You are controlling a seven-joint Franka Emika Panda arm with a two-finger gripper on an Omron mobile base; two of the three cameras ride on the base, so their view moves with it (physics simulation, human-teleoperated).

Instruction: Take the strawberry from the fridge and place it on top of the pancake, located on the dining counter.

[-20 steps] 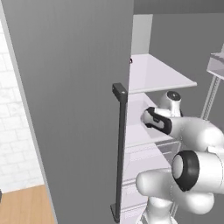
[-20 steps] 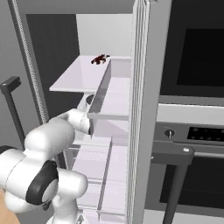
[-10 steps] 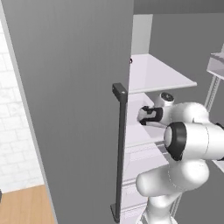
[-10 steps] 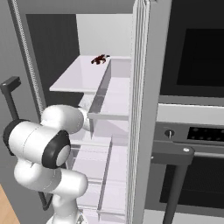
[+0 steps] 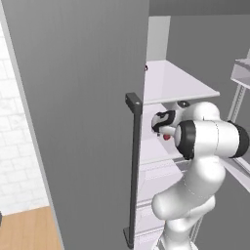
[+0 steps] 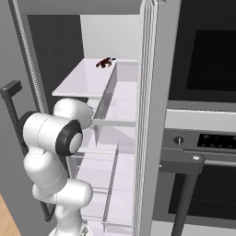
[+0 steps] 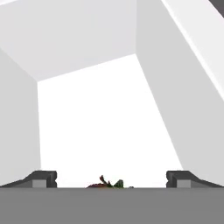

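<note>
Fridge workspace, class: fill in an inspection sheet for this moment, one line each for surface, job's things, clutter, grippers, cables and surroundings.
Surface: white shelves inside the open fridge; the arm reaches in under the upper shelf.
Job's things: strawberry, a small red fruit on the lower shelf just beyond the hand; in the hand view its leafy top peeks up between the finger tips.
Clutter: dark red-black cluster at the back of the upper shelf.
Grippers: gripper open, jaws wide on either side of the strawberry, not closed on it.
Cables: nothing seen.
Surroundings: grey fridge door with a dark bar handle; built-in oven to the right of the fridge.
</note>
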